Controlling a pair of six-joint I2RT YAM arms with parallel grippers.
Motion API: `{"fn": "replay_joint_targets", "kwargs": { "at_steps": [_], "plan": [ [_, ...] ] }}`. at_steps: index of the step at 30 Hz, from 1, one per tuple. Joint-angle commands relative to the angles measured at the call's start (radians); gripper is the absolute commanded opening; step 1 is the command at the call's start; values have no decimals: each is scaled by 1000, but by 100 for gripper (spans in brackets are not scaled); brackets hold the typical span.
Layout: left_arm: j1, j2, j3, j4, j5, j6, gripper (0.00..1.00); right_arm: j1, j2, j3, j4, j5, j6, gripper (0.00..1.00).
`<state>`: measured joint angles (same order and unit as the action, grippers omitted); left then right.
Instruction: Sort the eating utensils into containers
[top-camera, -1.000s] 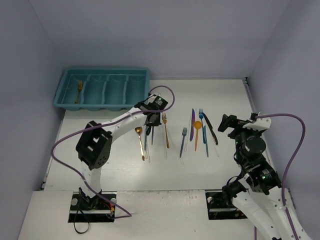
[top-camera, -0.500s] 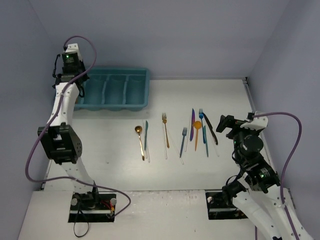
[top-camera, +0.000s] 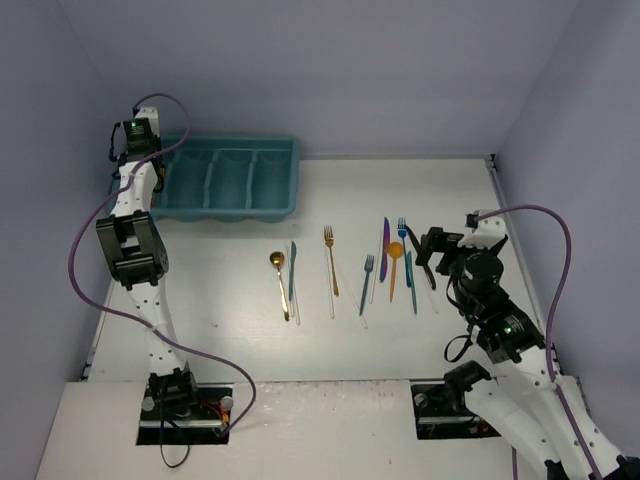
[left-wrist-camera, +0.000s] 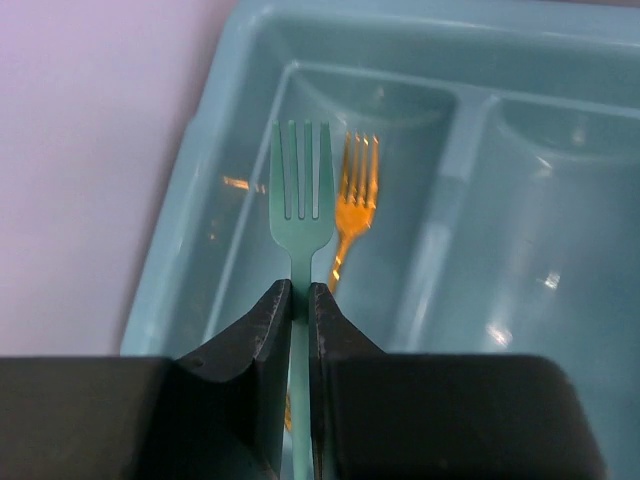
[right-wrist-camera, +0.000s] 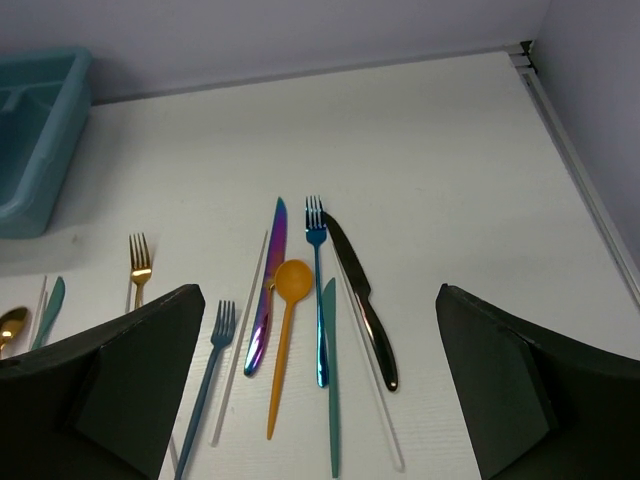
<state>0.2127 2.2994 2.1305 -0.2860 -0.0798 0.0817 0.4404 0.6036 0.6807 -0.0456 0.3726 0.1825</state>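
Left wrist view: the left gripper (left-wrist-camera: 300, 300) pinches a teal fork (left-wrist-camera: 303, 200) by its handle, jaws pressed tight on it. The fork hangs over the end compartment of the teal tray (left-wrist-camera: 450, 130), where a gold fork (left-wrist-camera: 355, 195) lies. The tray sits at the far left corner of the table (right-wrist-camera: 450, 150). The right gripper (right-wrist-camera: 318, 295) has its jaws spread wide. An orange spoon (right-wrist-camera: 288, 320), a blue fork (right-wrist-camera: 317, 290) and a black knife (right-wrist-camera: 360, 300) lie in front of it, around the table's middle.
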Motion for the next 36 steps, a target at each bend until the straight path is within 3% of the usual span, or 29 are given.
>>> {"fn": "replay_joint_targets", "kwargs": {
  "at_steps": [1, 3, 6, 9, 10, 18, 22, 29, 33, 36],
  "plan": [
    [8, 10, 82, 148, -53, 92, 0, 6, 64, 24, 48, -37, -6, 100],
    [8, 32, 71, 188, -70, 87, 2, 6, 81, 28, 21, -43, -3, 100],
    [10, 42, 63, 192, -67, 71, 33, 6, 106, 34, 19, -53, 6, 100],
    [8, 10, 27, 205, -64, 47, 53, 6, 125, 45, 16, -74, 19, 100],
    [10, -5, 16, 204, -64, 36, 56, 6, 130, 46, 15, -77, 25, 100],
    [-48, -296, -179, 85, -43, -251, 67, 8, 282, 101, -36, -104, 97, 100],
    [-164, -526, -375, 50, -31, -339, 68, 8, 391, 157, -103, -115, 153, 100],
    [-500, -834, -704, -43, -44, -504, 69, 6, 468, 167, -143, -121, 251, 99],
    [-638, -946, -822, -88, -79, -543, 69, 8, 494, 156, -145, -120, 302, 77],
    [-678, -1005, -905, -126, -82, -549, 69, 11, 542, 152, -145, -135, 340, 63]
  ]
}}
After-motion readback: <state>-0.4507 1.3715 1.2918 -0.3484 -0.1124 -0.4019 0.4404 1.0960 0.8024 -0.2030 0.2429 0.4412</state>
